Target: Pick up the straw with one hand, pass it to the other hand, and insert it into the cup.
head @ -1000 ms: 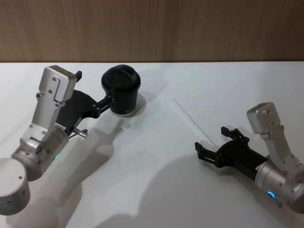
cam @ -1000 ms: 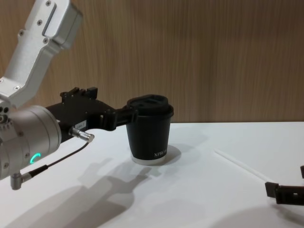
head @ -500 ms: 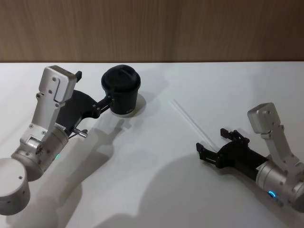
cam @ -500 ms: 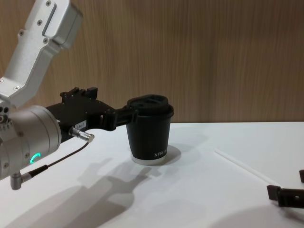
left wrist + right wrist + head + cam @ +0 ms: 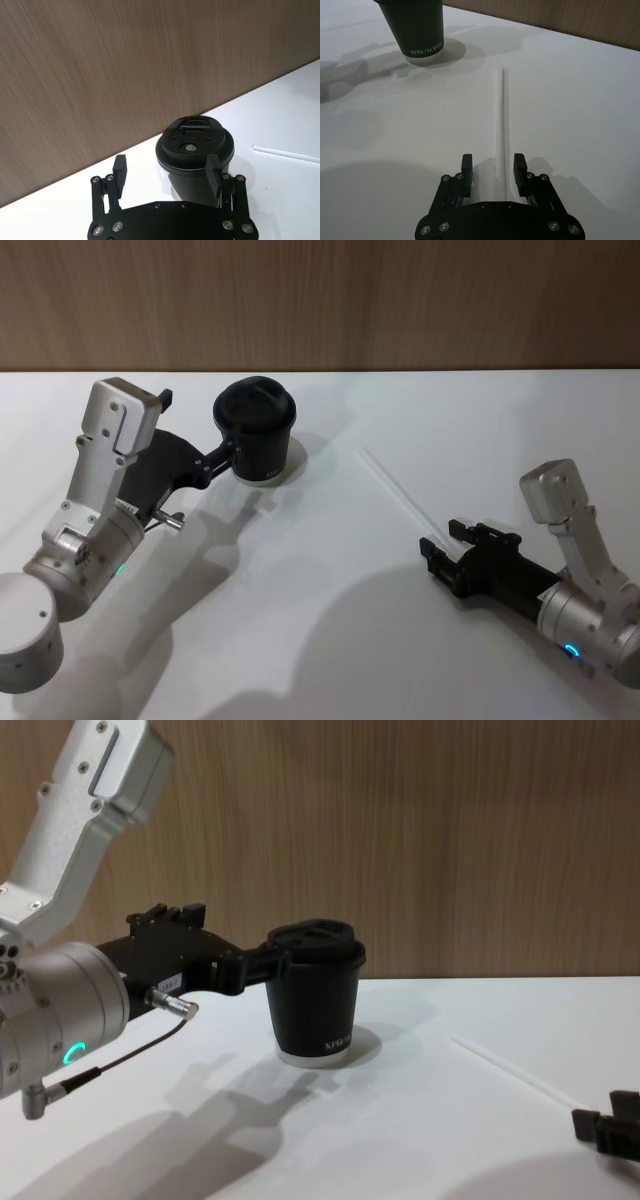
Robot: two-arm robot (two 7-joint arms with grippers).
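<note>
**Right gripper astride the straw, not yet closed**

The straw [image 5: 400, 495] lay flat on the white tabletop [image 5: 480, 420], right of centre in the head view, slanting toward the lower right, well apart from the cup [image 5: 255, 435] at upper left-centre. It looked light, thin and easily crushed, and likely to roll or skid. A gentle pinch near its near end seemed best, leaving length free for the handover. The right gripper [image 5: 493, 160], low at the lower right, was released, its fingers narrowly parted with the straw's end between them; contact could not be made out. The left gripper [image 5: 166, 166], at the left, was spread wide and empty just beside the cup.
</note>
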